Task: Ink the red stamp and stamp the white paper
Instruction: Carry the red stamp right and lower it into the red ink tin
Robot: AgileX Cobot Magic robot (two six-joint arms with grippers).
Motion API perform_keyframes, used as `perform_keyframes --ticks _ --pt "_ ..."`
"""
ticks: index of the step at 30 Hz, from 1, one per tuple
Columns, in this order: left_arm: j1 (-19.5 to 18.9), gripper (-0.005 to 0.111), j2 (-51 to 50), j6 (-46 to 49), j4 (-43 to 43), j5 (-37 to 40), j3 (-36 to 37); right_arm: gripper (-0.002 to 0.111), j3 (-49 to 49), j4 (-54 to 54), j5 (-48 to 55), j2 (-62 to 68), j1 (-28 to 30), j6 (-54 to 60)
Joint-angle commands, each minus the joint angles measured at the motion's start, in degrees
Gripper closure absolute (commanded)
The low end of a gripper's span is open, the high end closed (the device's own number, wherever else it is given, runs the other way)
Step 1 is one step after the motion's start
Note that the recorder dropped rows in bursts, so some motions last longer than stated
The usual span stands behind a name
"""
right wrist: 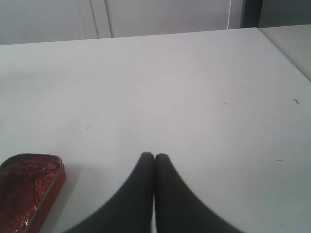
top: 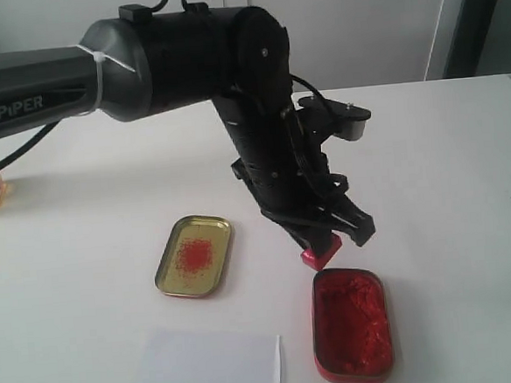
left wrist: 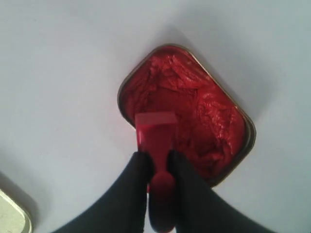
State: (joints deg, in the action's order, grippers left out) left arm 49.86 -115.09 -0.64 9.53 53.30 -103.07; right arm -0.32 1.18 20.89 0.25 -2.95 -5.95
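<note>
left tool (top: pixel 333 234): clenched on the handle of the red stamp (top: pixel 321 253), one finger on each side. The square base sticks out past my fingertips.
stamp position: held in my left tool at the far end of the ink tin (top: pixel 356 379) in the exterior view. In the left wrist view the base overlaps the tin's rim and the paste. I can't tell whether it touches the paste.
right tool (right wrist: pixel 154 158): fingers pressed together with nothing between them, over bare desk (top: pixel 447 169). The ink tin is off to one side.
white paper (top: pixel 211 365): flat on the desk near the ink tin and the gold tin (top: pixel 227 246), and it looks unmarked.
step: I judge this as inking, with the paper not yet stamped.
stamp handling: it's probably light and rigid. The handle looks smooth, so it could pivot between my pads if the press is off-axis.
grip point: I'd hold the handle low, close to the base, to keep the face flat.
paste: it looks soft, lumpy and sticky. I expect drag on lift-off, so the grip needs to be firm.
paper handling: it's thin and loose, so it may cling to the inked face. I'd press straight down and lift straight up.
</note>
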Motion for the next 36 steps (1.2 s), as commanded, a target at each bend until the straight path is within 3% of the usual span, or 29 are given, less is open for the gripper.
perform_keyframes --ticks 1,16,31,36 --pt "0.26 0.107 0.3 -2.34 1.93 -1.67 -0.35 0.108 0.32 0.05 -0.83 -0.25 0.15 -0.33" --pt "1.24 0.107 -3.63 2.18 3.68 -0.42 -1.03 0.108 0.32 0.05 -0.83 -0.25 0.15 -0.33" --pt "2.22 0.107 -12.34 12.73 3.43 16.64 -18.63 0.108 0.32 0.05 -0.83 -0.25 0.15 -0.33" --pt "2.22 0.107 -14.34 16.71 3.05 16.67 -21.14 0.108 0.32 0.05 -0.83 -0.25 0.15 -0.33"
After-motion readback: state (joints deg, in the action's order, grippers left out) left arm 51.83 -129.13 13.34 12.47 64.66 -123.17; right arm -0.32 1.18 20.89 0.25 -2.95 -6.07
